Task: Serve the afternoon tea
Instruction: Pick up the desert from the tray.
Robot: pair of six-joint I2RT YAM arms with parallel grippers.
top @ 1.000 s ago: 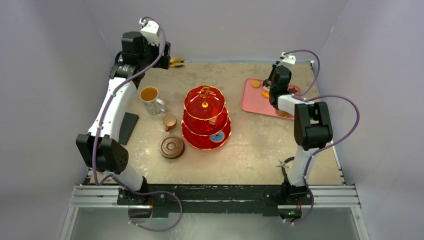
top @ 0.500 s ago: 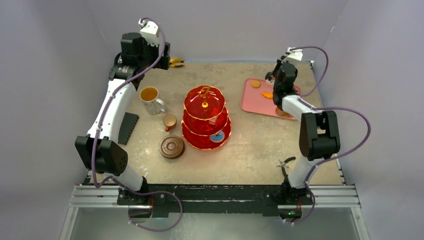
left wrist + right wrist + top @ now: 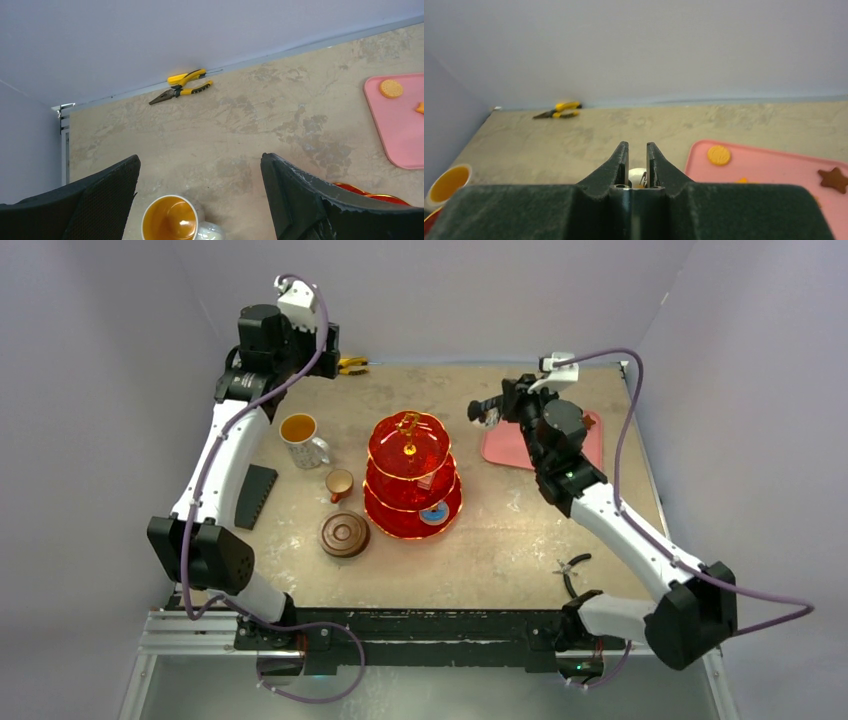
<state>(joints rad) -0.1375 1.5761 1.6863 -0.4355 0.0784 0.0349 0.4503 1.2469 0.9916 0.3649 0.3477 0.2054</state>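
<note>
The red translucent three-tier stand [image 3: 412, 480] is upright in the middle of the counter [image 3: 500, 540], gold handle [image 3: 408, 430] on top, a blue pastry [image 3: 434, 512] on its lowest tier. Left of it are the white mug [image 3: 303, 440] with an amber inside, the small brown cup [image 3: 339, 484] and the round brown saucer [image 3: 344, 535] (cup off the saucer, just beside it). One pale pastry [image 3: 638, 176] is off the counter, pinched between the right fingers [image 3: 621, 155].

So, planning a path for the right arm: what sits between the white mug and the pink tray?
The red three-tier stand, and nearer the tray the right gripper in the air; the top external view shows both.
</note>
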